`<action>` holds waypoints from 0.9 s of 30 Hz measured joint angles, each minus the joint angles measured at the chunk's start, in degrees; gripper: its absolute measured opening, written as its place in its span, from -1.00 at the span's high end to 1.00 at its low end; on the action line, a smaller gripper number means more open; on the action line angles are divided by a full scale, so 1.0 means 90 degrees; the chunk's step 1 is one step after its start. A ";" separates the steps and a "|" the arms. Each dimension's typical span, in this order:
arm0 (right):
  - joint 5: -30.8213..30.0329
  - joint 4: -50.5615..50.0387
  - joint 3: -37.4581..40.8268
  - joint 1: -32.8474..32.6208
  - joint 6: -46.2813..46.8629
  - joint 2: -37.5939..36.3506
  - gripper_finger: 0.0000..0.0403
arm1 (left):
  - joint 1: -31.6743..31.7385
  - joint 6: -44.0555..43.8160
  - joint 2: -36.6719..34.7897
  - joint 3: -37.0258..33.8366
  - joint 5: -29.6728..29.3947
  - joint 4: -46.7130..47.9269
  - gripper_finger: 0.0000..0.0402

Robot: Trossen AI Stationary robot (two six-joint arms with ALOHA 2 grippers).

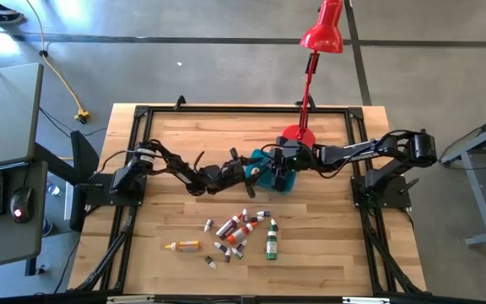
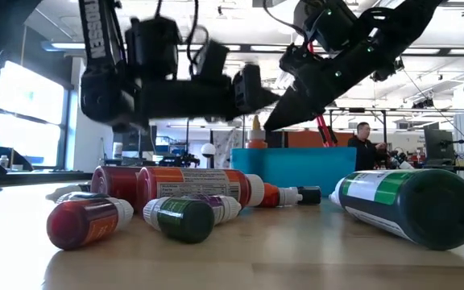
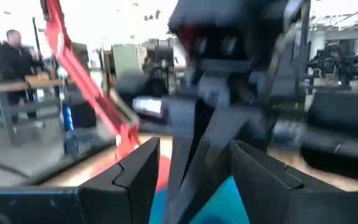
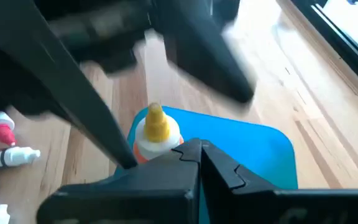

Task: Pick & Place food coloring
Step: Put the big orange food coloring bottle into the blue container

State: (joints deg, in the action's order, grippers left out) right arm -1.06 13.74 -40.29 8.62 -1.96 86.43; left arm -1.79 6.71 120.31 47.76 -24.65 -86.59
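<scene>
An orange-yellow dropper bottle point(image 4: 156, 132) with a pointed yellow cap stands upright inside the teal tub point(image 4: 247, 149), near one of its corners; in the low view its cap point(image 2: 256, 134) rises just above the tub's rim. The rest of the food coloring lies loose on the wooden table point(image 1: 167, 152), nearer the table's front edge than the tub: a cluster of red bottles point(image 1: 236, 226), a green bottle point(image 1: 271, 241) on its side just beside them, and one orange-yellow bottle point(image 1: 183, 246) lying apart toward the left arm's side. From table height, a red bottle point(image 2: 87, 221), a small green one point(image 2: 185, 218) and a large green bottle point(image 2: 409, 205) lie on their sides in front of the tub.

The left gripper point(image 1: 245, 170) hangs over the tub's edge with its fingers point(image 3: 135, 177) spread apart, nothing visible between them. The right gripper point(image 1: 278, 162) meets it from the other side above the tub, its fingers point(image 4: 191, 158) pressed together and empty, close to the standing bottle.

A red desk lamp point(image 1: 321, 29) stands at the table's back edge. A person point(image 2: 364, 142) shows in the room beyond.
</scene>
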 joint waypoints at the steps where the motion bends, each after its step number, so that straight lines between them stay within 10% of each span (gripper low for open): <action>1: -0.0046 -0.0038 0.0000 0.0000 -0.0002 -0.0045 1.00 | -0.0063 0.0201 -0.0153 -0.0039 -0.0026 0.0002 0.06; 5: -0.0357 -0.0300 0.0002 -0.0007 0.0076 -0.0349 1.00 | -0.0501 0.1491 -0.1025 -0.0329 -0.0846 0.0214 0.06; 14: -0.0367 -0.0849 0.0007 -0.0238 0.0491 -0.1328 1.00 | -0.2526 0.3710 -0.3406 -0.0497 -0.5054 0.1746 0.06; 19: 0.0010 -0.0437 0.0007 -0.0843 0.0283 -0.1740 1.00 | -0.4015 0.3756 -0.4177 -0.0498 -0.6645 0.2153 0.06; 27: 0.1038 0.1419 0.0005 -0.1872 -0.0494 -0.1602 0.96 | -0.6112 0.2091 -0.4163 -0.0495 -0.7240 0.2195 0.06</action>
State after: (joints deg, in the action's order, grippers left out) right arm 8.28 26.51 -40.25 -8.23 -6.40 72.01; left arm -56.80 25.52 82.84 43.31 -89.81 -66.83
